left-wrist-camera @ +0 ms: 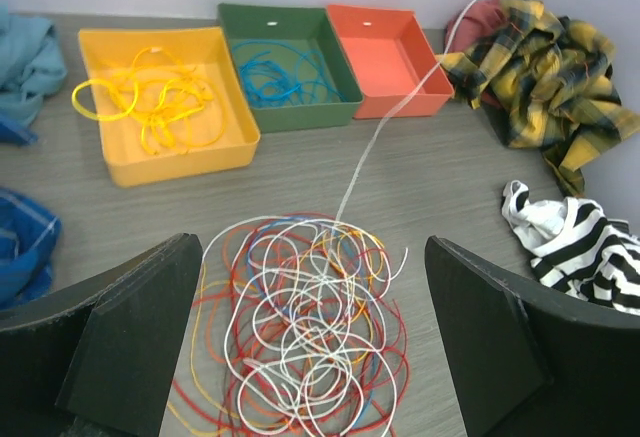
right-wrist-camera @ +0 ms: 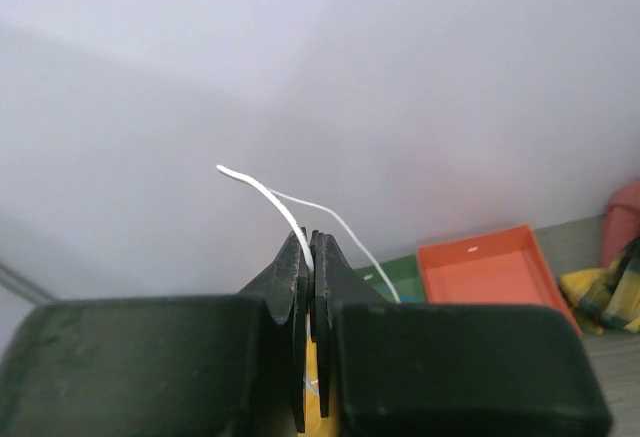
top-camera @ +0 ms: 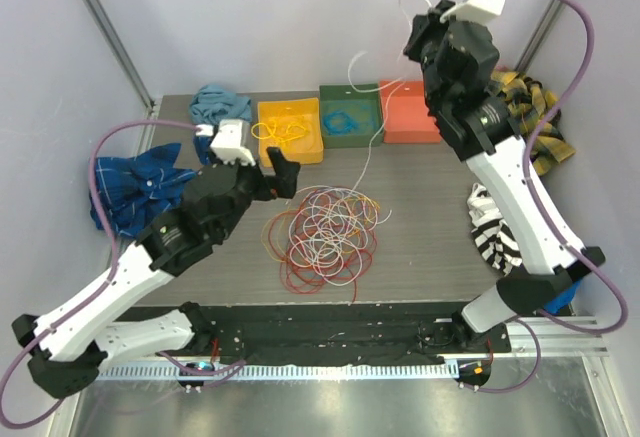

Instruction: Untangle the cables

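Observation:
The cables (top-camera: pixel 325 237) lie in a tangled pile of red, orange, yellow and white loops at the table's middle. In the left wrist view the pile (left-wrist-camera: pixel 300 357) sits below and between my fingers. My left gripper (top-camera: pixel 280 172) is open and empty, hovering just left of the pile, its fingers (left-wrist-camera: pixel 130 327) wide apart. My right gripper (top-camera: pixel 425 32) is raised high at the back right and shut on one white cable (right-wrist-camera: pixel 262 189). That white cable (top-camera: pixel 372 147) runs loosely from the pile up to it, and also shows in the left wrist view (left-wrist-camera: pixel 375 142).
At the back stand a yellow tray (left-wrist-camera: pixel 180 162) holding yellow cables, a green tray (left-wrist-camera: pixel 300 117) holding a blue cable, and an orange tray (left-wrist-camera: pixel 385 62). Blue cloths (top-camera: pixel 135 187) lie at the left. A yellow plaid cloth (top-camera: pixel 530 117) and a striped cloth (top-camera: pixel 495 227) lie at the right.

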